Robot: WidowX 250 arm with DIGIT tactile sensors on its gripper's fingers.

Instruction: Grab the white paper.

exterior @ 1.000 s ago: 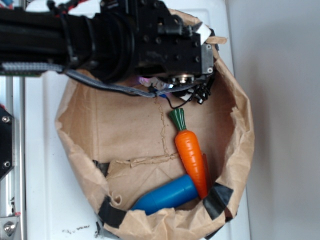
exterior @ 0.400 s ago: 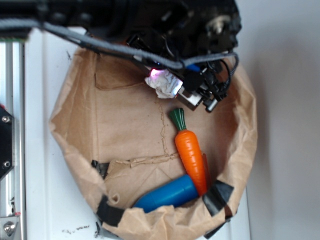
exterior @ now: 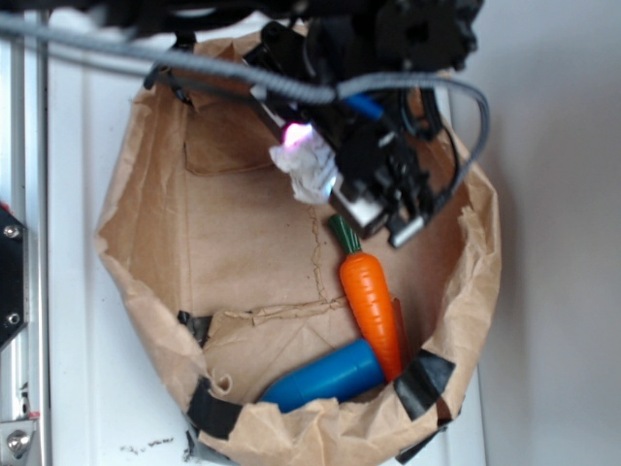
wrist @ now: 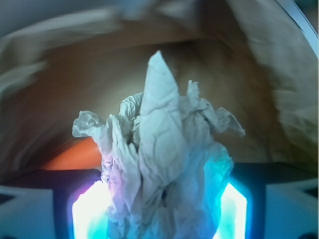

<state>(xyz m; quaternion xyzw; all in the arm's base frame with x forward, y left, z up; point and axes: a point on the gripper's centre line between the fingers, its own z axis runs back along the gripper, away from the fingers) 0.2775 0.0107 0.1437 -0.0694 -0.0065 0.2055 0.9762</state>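
Observation:
The white paper (exterior: 309, 173) is a crumpled wad held in my gripper (exterior: 325, 184) over the back of the brown paper bag (exterior: 155, 262), just above the carrot's green top. In the wrist view the white paper (wrist: 164, 159) fills the space between the two lit fingers (wrist: 87, 209), and its pointed creases stick out past them. The gripper (wrist: 159, 211) is shut on it.
An orange carrot (exterior: 372, 301) and a blue cylinder (exterior: 325, 377) lie in the bag's front right part. The bag's crumpled walls rise all round, with black tape (exterior: 422, 381) at the front corners. A metal rail (exterior: 15, 291) runs along the left.
The arm has drawn back to the top of the view and tilted. The paper, mostly hidden under the arm earlier, now shows in the gripper, slightly nearer the carrot.

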